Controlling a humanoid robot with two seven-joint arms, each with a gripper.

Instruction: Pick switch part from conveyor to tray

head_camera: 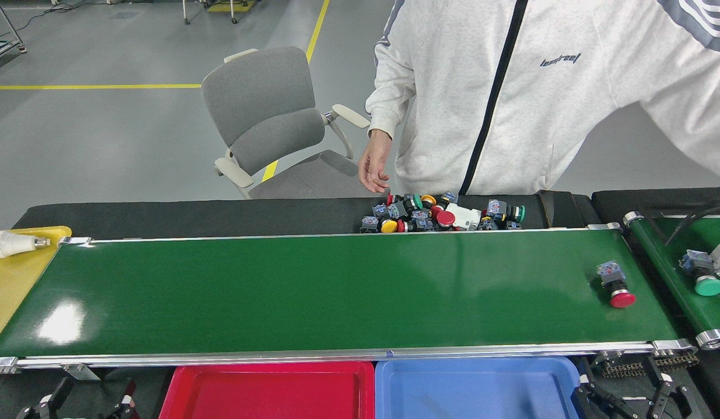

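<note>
The dark green conveyor (pixel 313 291) runs across the head view. One switch part (pixel 615 284), a grey-blue block with a red button, lies on the belt near its right end. In front of the belt sit a red tray (pixel 267 390) and a blue tray (pixel 476 387). My left gripper (pixel 86 406) shows at the bottom left, fingers apart and holding nothing. At the bottom right, past the blue tray, my right gripper (pixel 627 400) stands open and empty, below and in front of the switch part.
Behind the belt lies a pile of switch parts (pixel 441 215), with a person's hand (pixel 374 169) just above it. A second conveyor (pixel 674 256) at the right carries a green-button part (pixel 706 276). At the left, a yellow tray (pixel 11 285) holds a bulb (pixel 8 243). A grey chair (pixel 273 122) stands behind.
</note>
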